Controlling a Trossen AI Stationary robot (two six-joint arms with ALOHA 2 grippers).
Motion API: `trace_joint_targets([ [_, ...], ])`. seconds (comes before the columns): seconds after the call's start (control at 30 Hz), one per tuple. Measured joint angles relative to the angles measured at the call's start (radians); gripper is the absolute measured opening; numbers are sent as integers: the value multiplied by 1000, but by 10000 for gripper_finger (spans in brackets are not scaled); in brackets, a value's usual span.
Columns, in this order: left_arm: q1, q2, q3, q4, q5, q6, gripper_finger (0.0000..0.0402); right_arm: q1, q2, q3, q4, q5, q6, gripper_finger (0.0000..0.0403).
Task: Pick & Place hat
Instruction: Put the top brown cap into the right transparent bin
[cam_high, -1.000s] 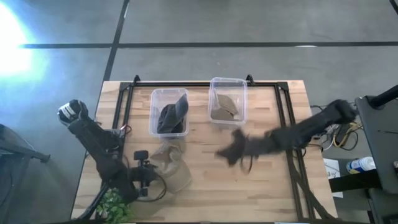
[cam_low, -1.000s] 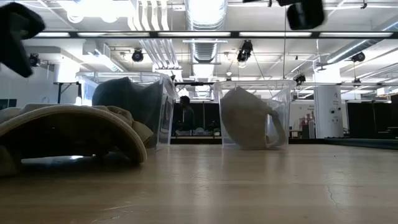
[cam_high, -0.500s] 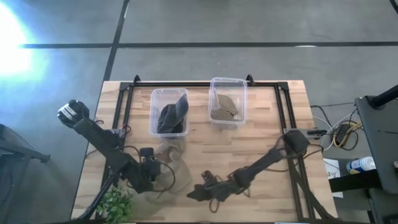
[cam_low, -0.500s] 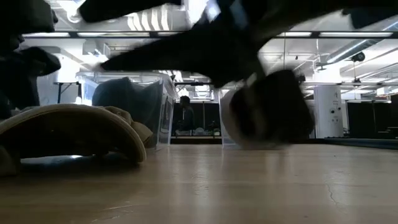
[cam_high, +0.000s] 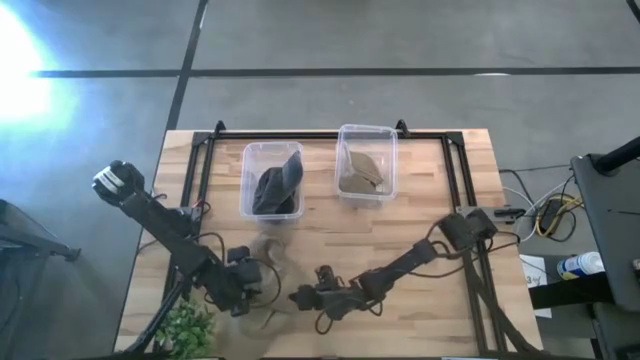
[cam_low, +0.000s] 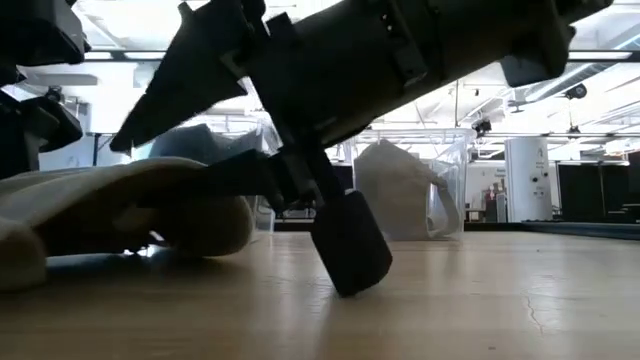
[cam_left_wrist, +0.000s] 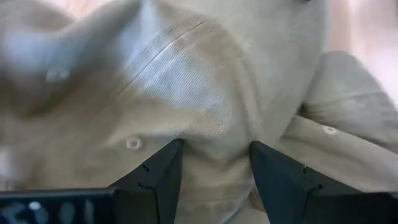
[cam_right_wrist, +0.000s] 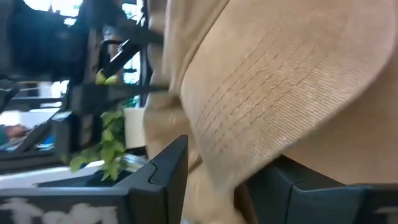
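A tan hat (cam_high: 268, 262) lies on the table near its near-left part, in front of the bins; the low view shows it (cam_low: 120, 205) as a flattened mound. My left gripper (cam_high: 243, 285) is at the hat's left side, part open at its crown (cam_left_wrist: 205, 93). My right gripper (cam_high: 303, 297) is low at the hat's right side and open. Its fingers (cam_right_wrist: 165, 171) stand on either side of the stitched brim (cam_right_wrist: 267, 93). Both right fingers point left at the hat. My left gripper (cam_left_wrist: 214, 180) has a raised fold of the crown cloth (cam_left_wrist: 214, 146) between its two fingers, coming from the table's left. The hat still lies on the table. My right gripper has the brim between its open fingers; whether they touch it I cannot tell.
Two clear bins stand at the far side: the left one (cam_high: 272, 180) holds a dark hat, the right one (cam_high: 365, 165) a tan hat. A small green plant (cam_high: 185, 330) stands at the near-left corner. A black frame rail (cam_high: 470, 250) runs along the table's right side.
My right arm has swept from the table's middle toward its near-left part and dropped low beside the hat. My left gripper has moved in onto the hat. The hat, spread out with an arched brim before, is now bunched and flattened between the two grippers.
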Motion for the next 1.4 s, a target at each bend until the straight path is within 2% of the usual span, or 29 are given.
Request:
trace_joint_targets([
  [0.2, 0, 0, 5, 52, -9, 42, 184, -21, -38, -5, -19, 28, -98, 125],
  [0.27, -1, 0, 28, 52, -28, 64, 184, -24, -68, -4, -31, 45, -140, 102],
  [0.37, -1, -2, 77, 36, -75, 110, 184, -22, -135, -4, -140, 68, -183, 52],
  [0.43, -1, -8, 125, -1, -100, 136, 184, -18, -185, -5, -247, 75, -214, 21],
  [0.7, -5, -23, 411, -279, -197, 194, 184, 15, -488, 6, -584, 112, -463, 15],
  [0.8, -6, -29, 526, -335, -266, 232, 184, 39, -605, 15, -693, 213, -555, 14],
  [0.93, -9, -37, 643, -347, -388, 328, 184, 71, -729, 44, -844, 434, -669, 14],
  [1.03, -9, -42, 688, -350, -436, 379, 184, 74, -785, 67, -1010, 568, -715, 13],
  [1.13, -9, -46, 695, -402, -434, 367, 184, 42, -818, 93, -1183, 605, -731, 13],
  [1.23, -14, -48, 685, -508, -389, 271, 184, 0, -828, 108, -1342, 596, -713, 13],
  [1.4, -22, -48, 661, -632, -154, 75, 184, -78, -823, 127, -1580, 489, -640, 13],
])
